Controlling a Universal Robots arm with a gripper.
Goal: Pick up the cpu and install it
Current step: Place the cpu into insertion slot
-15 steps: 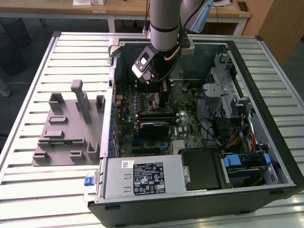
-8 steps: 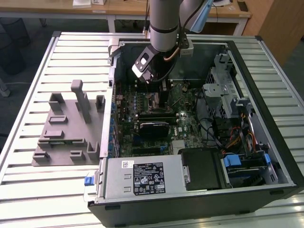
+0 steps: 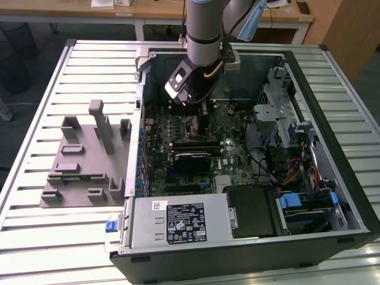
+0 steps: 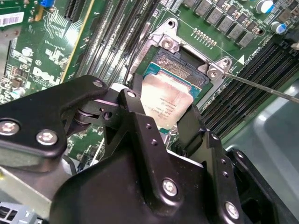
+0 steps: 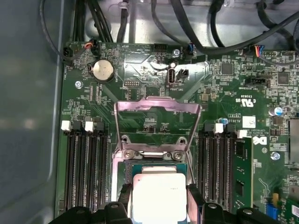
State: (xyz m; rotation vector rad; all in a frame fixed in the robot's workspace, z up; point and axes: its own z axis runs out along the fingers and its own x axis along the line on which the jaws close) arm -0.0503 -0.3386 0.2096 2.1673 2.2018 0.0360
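First wrist view: upright socket frame [image 5: 158, 110], cpu [image 5: 159, 198] in claw [image 5: 159, 201]

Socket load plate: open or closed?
Open. In the first wrist view the load plate stands swung back from the socket, with the cpu in the gripper over it.

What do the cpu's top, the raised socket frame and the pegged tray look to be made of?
The cpu: likely metal, pale silvery matte sheen. The socket frame: bare steel-like metal, bright reflections. The tray: probably plastic, uniform dull grey.
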